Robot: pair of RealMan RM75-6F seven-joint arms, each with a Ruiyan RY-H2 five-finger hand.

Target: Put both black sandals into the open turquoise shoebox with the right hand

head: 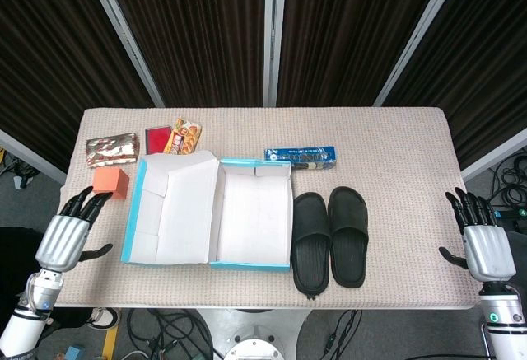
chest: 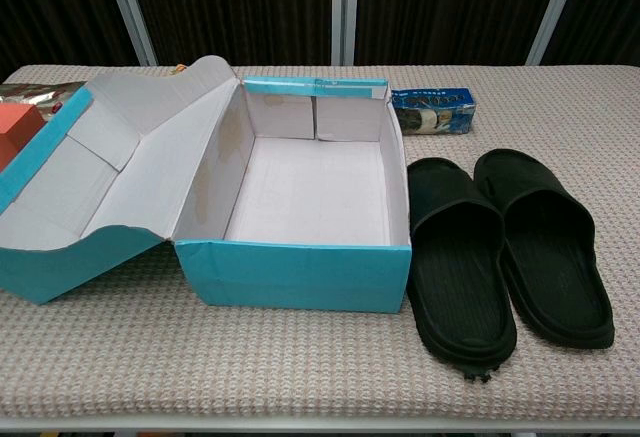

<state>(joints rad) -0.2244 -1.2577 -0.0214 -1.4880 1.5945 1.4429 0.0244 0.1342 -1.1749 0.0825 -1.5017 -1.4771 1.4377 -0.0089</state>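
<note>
Dark curtains hang behind a table [head: 395, 137] covered in beige woven cloth. On it the open turquoise shoebox [head: 251, 216] sits empty, its lid folded out to the left. Both black sandals lie side by side just right of the box, toes pointing far: the left sandal [head: 311, 240] almost touching the box wall, the right sandal [head: 348, 232] beside it. The right hand [head: 484, 240] hangs off the table's right edge, fingers spread and holding nothing; the left hand [head: 67, 232] does likewise at the left edge. A good first move seems to be reaching for the nearer right sandal, gripping its strap, then lifting well above the box wall before lowering in.
</note>
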